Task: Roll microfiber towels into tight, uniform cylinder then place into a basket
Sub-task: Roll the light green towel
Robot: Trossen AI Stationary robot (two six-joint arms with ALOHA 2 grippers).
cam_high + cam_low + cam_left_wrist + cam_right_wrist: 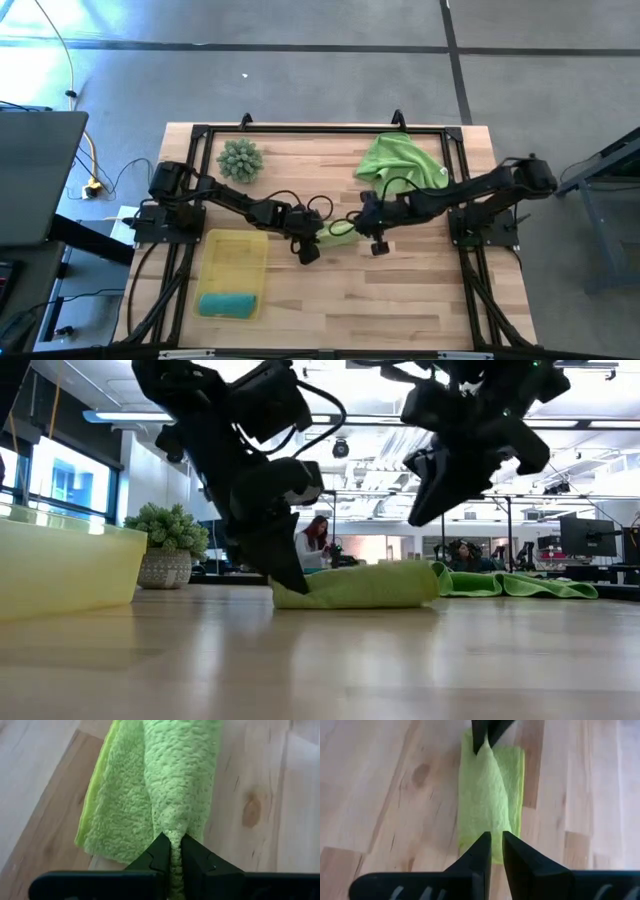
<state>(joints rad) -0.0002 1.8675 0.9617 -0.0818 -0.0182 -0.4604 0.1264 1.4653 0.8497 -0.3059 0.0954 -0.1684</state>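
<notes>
A rolled lime green microfiber towel (337, 232) lies on the table's middle, resting along its length (365, 585). My left gripper (305, 246) is shut on its left end. My right gripper (378, 242) hangs shut above the roll's right end (430, 490), clear of it, with nothing between its fingers (492, 851). A second lime towel (398, 160) lies crumpled at the far right. The yellow basket (236, 248) stands near left, and a rolled teal towel (228, 303) lies in its near end. My left gripper pinches the roll's left end (175, 842) between its two fingers, a raised ridge of the cloth caught between them. The fingers (285, 572) slant down from the table's left and point along the roll. The roll lies on the table.
A spiky pale-green potted plant sits at the far left. A black frame (300, 129) runs around the table's edges. Bare wood (380, 300) lies between the roll and the near edge.
</notes>
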